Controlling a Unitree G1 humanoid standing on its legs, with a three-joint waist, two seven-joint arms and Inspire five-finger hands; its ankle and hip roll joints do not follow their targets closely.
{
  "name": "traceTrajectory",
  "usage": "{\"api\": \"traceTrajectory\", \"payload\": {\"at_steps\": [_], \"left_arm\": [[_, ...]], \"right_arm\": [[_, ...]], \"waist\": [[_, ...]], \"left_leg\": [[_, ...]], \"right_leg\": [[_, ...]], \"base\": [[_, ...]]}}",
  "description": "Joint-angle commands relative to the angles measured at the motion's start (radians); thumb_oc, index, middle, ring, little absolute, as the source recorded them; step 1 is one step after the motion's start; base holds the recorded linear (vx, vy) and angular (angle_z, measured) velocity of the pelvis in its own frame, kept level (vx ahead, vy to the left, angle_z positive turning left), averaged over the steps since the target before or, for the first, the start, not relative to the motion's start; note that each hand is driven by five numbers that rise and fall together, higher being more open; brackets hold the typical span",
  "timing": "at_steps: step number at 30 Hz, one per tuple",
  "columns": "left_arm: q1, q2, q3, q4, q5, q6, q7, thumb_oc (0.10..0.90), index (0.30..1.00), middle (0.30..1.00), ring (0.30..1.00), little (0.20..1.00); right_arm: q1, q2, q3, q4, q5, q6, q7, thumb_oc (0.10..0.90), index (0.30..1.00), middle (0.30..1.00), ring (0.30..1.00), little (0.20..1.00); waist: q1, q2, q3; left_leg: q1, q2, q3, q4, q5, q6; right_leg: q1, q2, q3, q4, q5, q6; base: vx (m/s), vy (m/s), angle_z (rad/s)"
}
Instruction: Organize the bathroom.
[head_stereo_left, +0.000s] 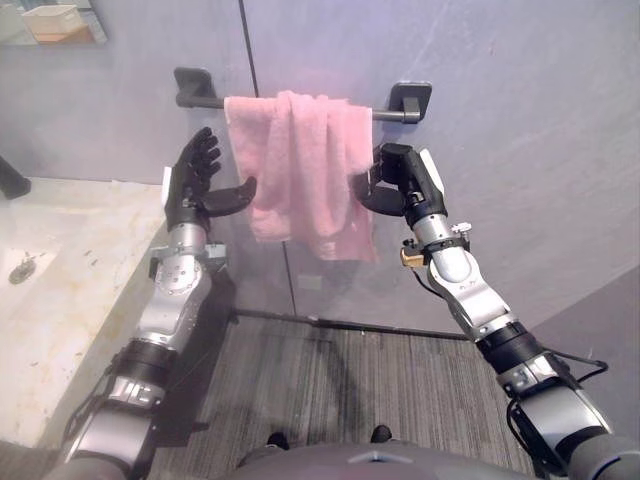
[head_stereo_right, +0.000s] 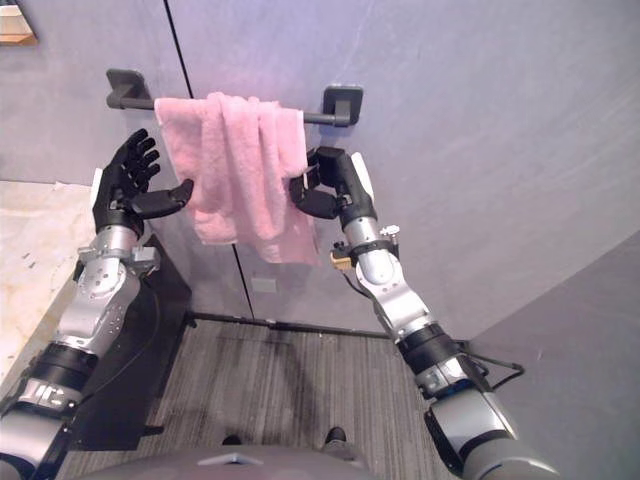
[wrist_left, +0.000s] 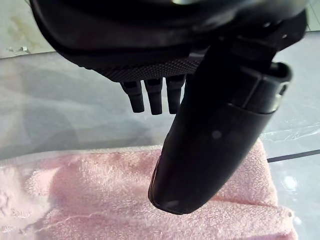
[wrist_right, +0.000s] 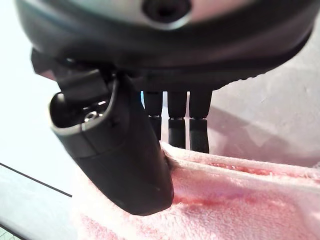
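Pink towel (head_stereo_left: 300, 170) hung bunched over the dark wall rail (head_stereo_left: 200, 100), its long axis running downward and its lower edge uneven, lowest at the right; the rail's middle was hidden under it. The left robot hand (head_stereo_left: 195, 180) stood just left of the towel, fingers straight and spread, thumb reaching toward the cloth. The right robot hand (head_stereo_left: 395, 180) was clamped on the towel's right edge, thumb pressed into the cloth and its fingertips hidden behind it.

A pale stained counter (head_stereo_left: 70, 270) stood beside the grey wall (head_stereo_left: 520, 150), above striped grey flooring (head_stereo_left: 340, 390).
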Motion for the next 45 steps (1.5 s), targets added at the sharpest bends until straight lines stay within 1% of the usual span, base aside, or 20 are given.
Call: {"api": "traceTrajectory", "payload": {"at_steps": [1, 8, 9, 10, 11, 12, 13, 14, 15, 19, 28, 31, 33, 35, 37, 38, 41, 42, 43, 45], "left_arm": [[-0.168, 0.039, 0.024, 0.018, -0.016, -0.116, -0.025, 0.800, 0.900, 0.900, 0.900, 0.900], [-0.195, 0.043, 0.017, 0.051, -0.029, -0.117, -0.043, 0.800, 0.900, 0.900, 0.900, 0.900], [-0.197, 0.044, 0.017, 0.056, -0.031, -0.117, -0.046, 0.778, 0.867, 0.867, 0.867, 0.867], [-0.201, 0.047, 0.017, 0.061, -0.029, -0.115, -0.047, 0.631, 0.646, 0.646, 0.646, 0.646], [-0.206, 0.049, 0.015, 0.068, -0.032, -0.115, -0.044, 0.579, 0.568, 0.568, 0.568, 0.568], [-0.207, 0.049, 0.014, 0.071, -0.032, -0.116, -0.043, 0.557, 0.535, 0.535, 0.535, 0.535], [-0.211, 0.051, 0.013, 0.077, -0.031, -0.119, -0.035, 0.497, 0.446, 0.446, 0.446, 0.446], [-0.212, 0.052, 0.013, 0.079, -0.028, -0.121, -0.029, 0.467, 0.401, 0.401, 0.401, 0.401], [-0.213, 0.054, 0.018, 0.086, -0.019, -0.125, -0.017, 0.400, 0.300, 0.300, 0.300, 0.300], [-0.204, 0.056, 0.030, 0.085, -0.004, -0.138, 0.013, 0.408, 0.312, 0.312, 0.312, 0.312], [-0.156, 0.052, 0.069, 0.048, 0.032, -0.170, 0.069, 0.400, 0.300, 0.300, 0.300, 0.300], [-0.136, 0.036, 0.086, 0.037, 0.021, -0.194, 0.125, 0.403, 0.305, 0.305, 0.305, 0.305], [-0.116, 0.003, 0.098, 0.032, 0.042, -0.231, 0.195, 0.400, 0.300, 0.300, 0.300, 0.300], [-0.106, -0.017, 0.098, 0.026, 0.061, -0.242, 0.228, 0.436, 0.354, 0.354, 0.354, 0.354], [-0.083, -0.054, 0.095, 0.010, 0.087, -0.257, 0.274, 0.400, 0.300, 0.300, 0.300, 0.300], [-0.075, -0.066, 0.093, 0.003, 0.099, -0.260, 0.291, 0.416, 0.324, 0.324, 0.324, 0.324], [-0.059, -0.087, 0.087, -0.012, 0.117, -0.258, 0.318, 0.413, 0.319, 0.319, 0.319, 0.319], [-0.047, -0.101, 0.083, -0.017, 0.121, -0.261, 0.335, 0.400, 0.300, 0.300, 0.300, 0.300], [-0.034, -0.124, 0.069, -0.026, 0.125, -0.256, 0.343, 0.400, 0.300, 0.300, 0.300, 0.300], [-0.034, -0.132, 0.060, -0.030, 0.126, -0.250, 0.348, 0.400, 0.300, 0.300, 0.300, 0.300]], "right_arm": [[-0.035, 0.015, 0.045, 0.028, -0.024, -0.081, 0.023, 0.400, 0.300, 0.300, 0.300, 0.300], [-0.039, 0.020, 0.052, 0.033, -0.025, -0.080, 0.022, 0.400, 0.300, 0.300, 0.300, 0.300], [-0.039, 0.019, 0.052, 0.033, -0.025, -0.079, 0.023, 0.400, 0.300, 0.300, 0.300, 0.300], [-0.037, 0.019, 0.053, 0.033, -0.025, -0.079, 0.024, 0.400, 0.300, 0.300, 0.300, 0.300], [-0.036, 0.019, 0.055, 0.036, -0.025, -0.082, 0.024, 0.400, 0.300, 0.300, 0.300, 0.300], [-0.035, 0.020, 0.055, 0.037, -0.025, -0.084, 0.023, 0.400, 0.300, 0.300, 0.300, 0.300], [-0.033, 0.020, 0.057, 0.038, -0.026, -0.087, 0.023, 0.400, 0.300, 0.300, 0.300, 0.300], [-0.034, 0.019, 0.057, 0.038, -0.025, -0.087, 0.024, 0.400, 0.300, 0.300, 0.300, 0.300], [-0.037, 0.019, 0.056, 0.037, -0.024, -0.084, 0.026, 0.400, 0.300, 0.300, 0.300, 0.300], [-0.032, 0.020, 0.055, 0.036, -0.024, -0.087, 0.021, 0.400, 0.300, 0.300, 0.300, 0.300], [0.000, 0.025, 0.035, 0.031, -0.004, -0.092, 0.008, 0.400, 0.300, 0.300, 0.300, 0.300], [0.016, 0.042, 0.022, 0.029, 0.027, -0.092, -0.028, 0.400, 0.300, 0.300, 0.300, 0.300], [0.038, 0.077, 0.007, 0.032, 0.068, -0.109, -0.085, 0.400, 0.300, 0.300, 0.300, 0.300], [0.052, 0.099, -0.001, 0.032, 0.081, -0.114, -0.116, 0.400, 0.300, 0.300, 0.300, 0.300], [0.080, 0.133, -0.015, 0.033, 0.092, -0.131, -0.166, 0.400, 0.300, 0.300, 0.300, 0.300], [0.090, 0.145, -0.018, 0.031, 0.100, -0.136, -0.179, 0.400, 0.300, 0.300, 0.300, 0.300], [0.111, 0.166, -0.022, 0.024, 0.119, -0.135, -0.208, 0.400, 0.300, 0.300, 0.300, 0.300], [0.127, 0.181, -0.027, 0.025, 0.130, -0.140, -0.222, 0.400, 0.300, 0.300, 0.300, 0.300], [0.149, 0.211, -0.028, 0.025, 0.147, -0.139, -0.258, 0.400, 0.300, 0.300, 0.300, 0.300], [0.155, 0.223, -0.028, 0.025, 0.149, -0.137, -0.281, 0.400, 0.300, 0.300, 0.300, 0.300]], "waist": [[-0.017, 0.000, -0.066], [-0.027, 0.004, -0.068], [-0.028, 0.004, -0.069], [-0.030, 0.005, -0.069], [-0.032, 0.006, -0.069], [-0.032, 0.006, -0.069], [-0.033, 0.006, -0.068], [-0.034, 0.006, -0.067], [-0.034, 0.006, -0.067], [-0.030, 0.005, -0.063], [-0.017, 0.000, -0.061], [-0.015, -0.001, -0.062], [-0.014, -0.001, -0.060], [-0.015, -0.001, -0.059], [-0.017, 0.000, -0.058], [-0.018, 0.000, -0.056], [-0.019, 0.001, -0.055], [-0.020, 0.002, -0.054], [-0.023, 0.003, -0.053], [-0.025, 0.003, -0.053]], "left_leg": [[0.024, -0.055, -0.011, -0.002, -0.056, 0.021], [0.025, -0.054, 0.001, -0.002, -0.055, 0.020], [0.025, -0.054, 0.002, -0.002, -0.055, 0.020], [0.026, -0.054, 0.004, -0.002, -0.055, 0.019], [0.027, -0.054, 0.006, -0.002, -0.055, 0.019], [0.027, -0.054, 0.006, -0.002, -0.055, 0.020], [0.027, -0.054, 0.008, -0.002, -0.055, 0.019], [0.027, -0.054, 0.008, -0.002, -0.054, 0.019], [0.027, -0.054, 0.010, -0.002, -0.054, 0.020], [0.027, -0.054, 0.006, -0.002, -0.056, 0.021], [0.026, -0.056, -0.005, -0.002, -0.056, 0.021], [0.026, -0.056, -0.009, -0.002, -0.056, 0.022], [0.026, -0.057, -0.012, -0.002, -0.056, 0.023], [0.027, -0.057, -0.013, -0.002, -0.056, 0.023], [0.027, -0.058, -0.014, -0.002, -0.056, 0.025], [0.027, -0.058, -0.015, -0.002, -0.056, 0.025], [0.028, -0.059, -0.014, -0.002, -0.056, 0.026], [0.030, -0.059, -0.014, -0.002, -0.057, 0.028], [0.032, -0.059, -0.011, -0.002, -0.057, 0.030], [0.033, -0.059, -0.010, -0.002, -0.057, 0.030]], "right_leg": [[0.000, 0.019, 0.036, 0.003, -0.032, 0.051], [-0.005, 0.019, 0.042, 0.001, -0.029, 0.053], [-0.006, 0.019, 0.044, 0.001, -0.028, 0.053], [-0.007, 0.020, 0.045, 0.000, -0.027, 0.054], [-0.008, 0.019, 0.045, 0.000, -0.026, 0.054], [-0.008, 0.019, 0.045, 0.000, -0.026, 0.054], [-0.008, 0.019, 0.046, 0.000, -0.025, 0.055], [-0.008, 0.019, 0.046, 0.000, -0.025, 0.055], [-0.009, 0.019, 0.047, 0.000, -0.026, 0.054], [-0.008, 0.019, 0.045, 0.001, -0.028, 0.053], [0.000, 0.015, 0.039, 0.003, -0.031, 0.053], [0.002, 0.014, 0.037, 0.003, -0.033, 0.052], [0.003, 0.013, 0.037, 0.004, -0.033, 0.050], [0.004, 0.013, 0.037, 0.005, -0.033, 0.051], [0.003, 0.012, 0.038, 0.005, -0.033, 0.051], [0.003, 0.012, 0.038, 0.005, -0.033, 0.051], [0.004, 0.012, 0.039, 0.006, -0.032, 0.050], [0.005, 0.012, 0.040, 0.006, -0.032, 0.050], [0.005, 0.011, 0.042, 0.007, -0.030, 0.051], [0.005, 0.011, 0.042, 0.007, -0.029, 0.051]], "base": [[0.00, 0.000, 0.00], [0.00, -0.001, -0.03], [0.00, 0.000, 0.00], [0.02, 0.007, -0.04], [0.01, 0.007, -0.04], [0.01, 0.008, -0.04], [0.01, 0.007, -0.04], [0.00, 0.014, -0.03], [0.00, 0.000, 0.00], [0.00, 0.000, 0.00], [0.00, 0.000, 0.00], [0.00, 0.000, 0.00], [0.00, 0.000, 0.00], [0.00, 0.000, 0.00], [0.00, 0.000, 0.00], [0.00, 0.000, 0.00], [0.00, 0.000, 0.00], [0.00, 0.000, 0.00], [0.00, 0.000, 0.00], [0.00, 0.000, 0.00]]}}
